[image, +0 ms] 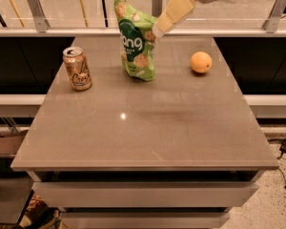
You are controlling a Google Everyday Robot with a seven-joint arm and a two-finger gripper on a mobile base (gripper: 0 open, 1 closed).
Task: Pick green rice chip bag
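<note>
The green rice chip bag [136, 44] stands upright at the back middle of the grey table [143, 128]. It is light green with a dark-green patch, white lettering and tan rice-cake pictures. My gripper [159, 29] reaches down from the top of the view, cream-coloured and slanted. Its tip is at the bag's upper right edge, level with the bag's top half. I cannot tell whether it touches the bag.
A tan drink can [77, 68] stands to the left of the bag. An orange [201, 62] lies to its right. A rail with metal posts [33, 6] and a glass pane runs behind the table. The floor [271, 204] drops away at the right.
</note>
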